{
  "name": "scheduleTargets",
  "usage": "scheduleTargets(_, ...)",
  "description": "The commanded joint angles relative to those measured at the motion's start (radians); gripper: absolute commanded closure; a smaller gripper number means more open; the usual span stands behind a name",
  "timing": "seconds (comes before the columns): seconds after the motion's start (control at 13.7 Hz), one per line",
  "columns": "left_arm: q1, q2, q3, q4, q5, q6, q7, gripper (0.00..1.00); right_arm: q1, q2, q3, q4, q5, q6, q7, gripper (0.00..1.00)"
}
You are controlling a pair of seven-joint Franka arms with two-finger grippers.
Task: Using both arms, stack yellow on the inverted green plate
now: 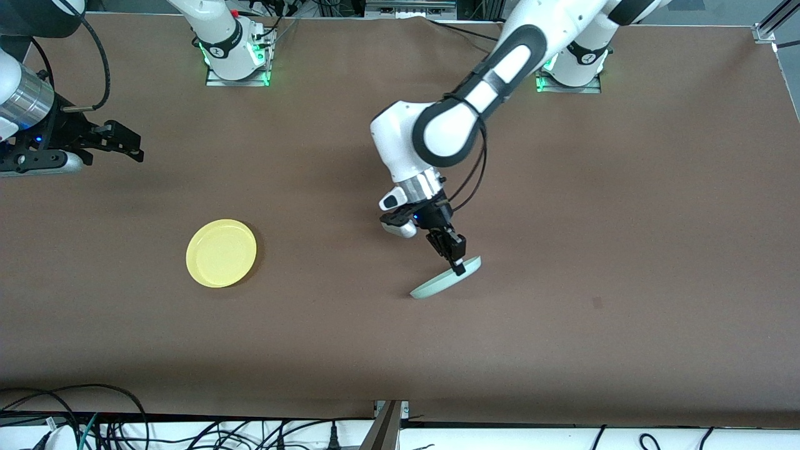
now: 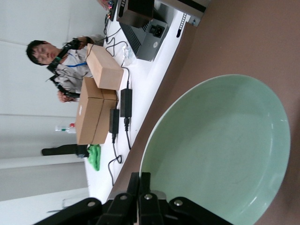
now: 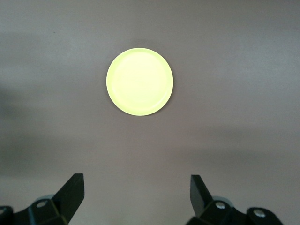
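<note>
We list a green plate [image 1: 445,281], tilted on edge, pinched at its rim by our left gripper [image 1: 458,267]. Our right gripper [image 1: 119,145] waits wide apart above the table [image 1: 625,250], with the yellow plate [image 1: 221,252] flat toward the right arm's end.

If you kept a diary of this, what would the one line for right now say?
left gripper: shut on green plate, tilted on edge | right gripper: open, waiting | yellow plate: flat on table, untouched
</note>
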Motion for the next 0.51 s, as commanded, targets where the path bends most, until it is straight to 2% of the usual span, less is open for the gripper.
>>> scheduleTargets(0.0,-0.066,0.097,0.011,0.098,0.072,-0.113,-0.007,1.00,-0.007,0.014,0.000,0.024,0.012,-0.019,0.008,0.00)
scheduleTargets(0.22,-0.122,0.148,0.011,0.124,0.111,-0.225,-0.009,1.00,-0.007,0.014,0.000,0.024,0.012,-0.019,0.008,0.00)
scheduleTargets(0.44,-0.152,0.176,0.005,0.131,0.105,-0.244,-0.072,1.00,-0.007,0.014,0.000,0.024,0.012,-0.019,0.008,0.00)
